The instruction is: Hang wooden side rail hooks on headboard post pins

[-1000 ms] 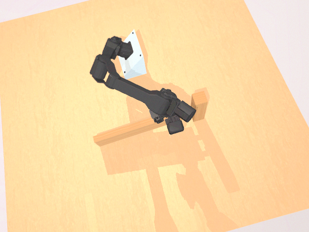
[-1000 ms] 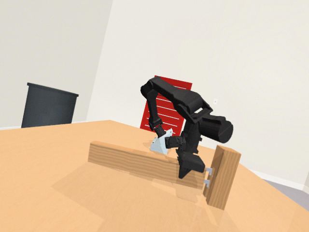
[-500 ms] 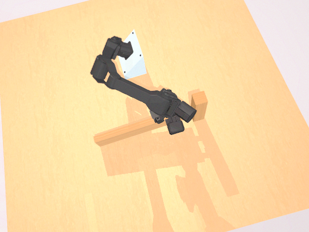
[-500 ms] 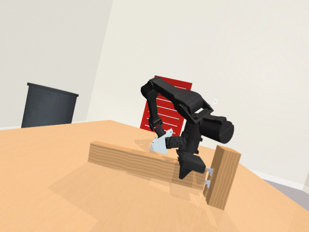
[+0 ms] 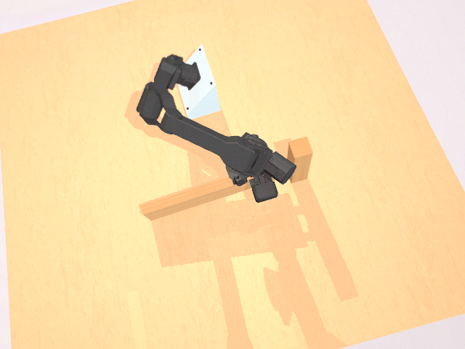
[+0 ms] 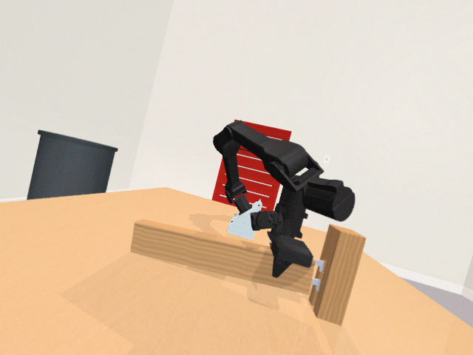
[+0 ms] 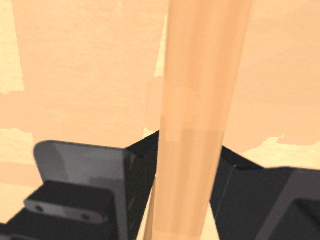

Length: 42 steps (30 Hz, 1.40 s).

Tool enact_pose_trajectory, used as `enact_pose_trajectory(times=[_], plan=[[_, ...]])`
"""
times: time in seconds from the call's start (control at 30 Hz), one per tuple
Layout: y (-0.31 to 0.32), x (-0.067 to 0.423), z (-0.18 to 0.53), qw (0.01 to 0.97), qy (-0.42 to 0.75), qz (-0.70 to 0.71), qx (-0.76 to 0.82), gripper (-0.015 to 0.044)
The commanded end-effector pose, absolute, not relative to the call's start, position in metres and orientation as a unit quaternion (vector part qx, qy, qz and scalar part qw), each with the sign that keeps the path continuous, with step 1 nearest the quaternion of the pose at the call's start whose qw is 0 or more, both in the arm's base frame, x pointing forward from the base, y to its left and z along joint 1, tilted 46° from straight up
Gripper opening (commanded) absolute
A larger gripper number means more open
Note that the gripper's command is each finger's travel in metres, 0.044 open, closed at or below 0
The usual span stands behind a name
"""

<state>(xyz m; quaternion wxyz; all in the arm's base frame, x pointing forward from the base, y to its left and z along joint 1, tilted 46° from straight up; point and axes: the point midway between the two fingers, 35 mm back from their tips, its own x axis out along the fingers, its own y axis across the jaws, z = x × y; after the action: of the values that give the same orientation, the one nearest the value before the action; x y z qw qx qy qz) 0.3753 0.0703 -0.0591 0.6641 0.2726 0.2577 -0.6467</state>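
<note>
The wooden side rail [image 5: 187,197] [image 6: 198,244] [image 7: 200,75] stands on its narrow edge, with its far end on the table at the left. My gripper [image 5: 251,184] [image 6: 276,244] [image 7: 179,136] is shut on the rail near its hook end, one finger on each side. In the exterior view, the upper steel hook [image 6: 318,263] and the lower steel hook [image 6: 315,282] stick out from the rail's end to the slotted face of the upright headboard post [image 5: 300,165] [image 6: 340,275]. Their down-turned tips show at that face. The pins inside the slot are hidden.
A pale plate [image 5: 204,99] [image 6: 242,227] with dark holes lies by the arm's base, behind the rail. The arm reaches over the rail, and its wrist is close beside the post. A red cabinet [image 6: 253,175] and a dark bin [image 6: 70,168] stand beyond the table.
</note>
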Motion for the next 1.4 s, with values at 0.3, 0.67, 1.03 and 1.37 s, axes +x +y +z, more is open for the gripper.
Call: enact_pose_trajectory(times=[0.3,0.67,1.03,1.37], plan=[[0.0744,0.3753,-0.0610,0.666,0.259,-0.644,0.274,0.0000],[0.0754,0.3762,-0.0613,0.666,0.259,-0.644,0.274,0.0000],[0.0769,0.3760,-0.0613,0.666,0.259,-0.644,0.274,0.0000],[0.0775,0.3750,-0.0624,0.666,0.259,-0.644,0.274,0.0000]])
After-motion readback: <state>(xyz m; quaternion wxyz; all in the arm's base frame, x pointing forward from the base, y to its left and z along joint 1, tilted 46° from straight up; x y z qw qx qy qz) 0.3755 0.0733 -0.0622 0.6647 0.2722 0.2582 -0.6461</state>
